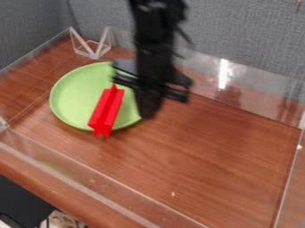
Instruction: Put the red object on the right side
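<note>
The red object (107,109), a long narrow ridged bar, lies on the lime-green plate (74,87), its near end reaching over the plate's front rim. My gripper (152,112) points straight down just right of the bar, over the plate's right edge. It is blurred, its dark fingers read as one closed tip, and nothing shows between them. A small gap separates it from the bar.
Clear acrylic walls (238,76) fence in the wooden table (215,160) on all sides. A small clear triangular stand (91,41) sits at the back left corner behind the plate.
</note>
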`<state>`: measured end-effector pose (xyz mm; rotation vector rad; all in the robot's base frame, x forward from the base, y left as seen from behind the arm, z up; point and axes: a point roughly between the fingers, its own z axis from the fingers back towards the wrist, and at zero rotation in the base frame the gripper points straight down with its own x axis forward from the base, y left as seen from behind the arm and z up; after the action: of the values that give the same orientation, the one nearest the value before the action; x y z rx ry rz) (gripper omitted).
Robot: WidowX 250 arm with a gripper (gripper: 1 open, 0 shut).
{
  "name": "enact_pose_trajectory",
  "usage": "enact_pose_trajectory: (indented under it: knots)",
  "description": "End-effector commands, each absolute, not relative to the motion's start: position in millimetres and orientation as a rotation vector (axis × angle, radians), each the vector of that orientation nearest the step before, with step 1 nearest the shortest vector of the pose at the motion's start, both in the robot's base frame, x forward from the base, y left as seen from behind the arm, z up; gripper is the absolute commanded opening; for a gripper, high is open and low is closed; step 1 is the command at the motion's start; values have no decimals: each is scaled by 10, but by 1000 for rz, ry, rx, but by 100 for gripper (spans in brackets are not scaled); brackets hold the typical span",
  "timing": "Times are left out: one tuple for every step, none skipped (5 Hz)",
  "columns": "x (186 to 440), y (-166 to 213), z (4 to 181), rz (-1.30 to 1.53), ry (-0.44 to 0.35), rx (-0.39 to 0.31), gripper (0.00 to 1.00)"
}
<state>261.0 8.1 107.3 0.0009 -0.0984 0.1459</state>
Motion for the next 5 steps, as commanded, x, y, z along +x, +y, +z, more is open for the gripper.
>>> enact_pose_trajectory:
  knots:
    - [2654, -367, 1112, 170, -127, -13, 0]
    - [2526, -143, 1020, 180, -105, -1, 0]
    - [2407, 182, 1075, 188, -110, 5, 0]
    - [2446, -237, 893, 67, -92, -16, 0]
    - [2445, -614, 639, -23, -60, -17, 0]
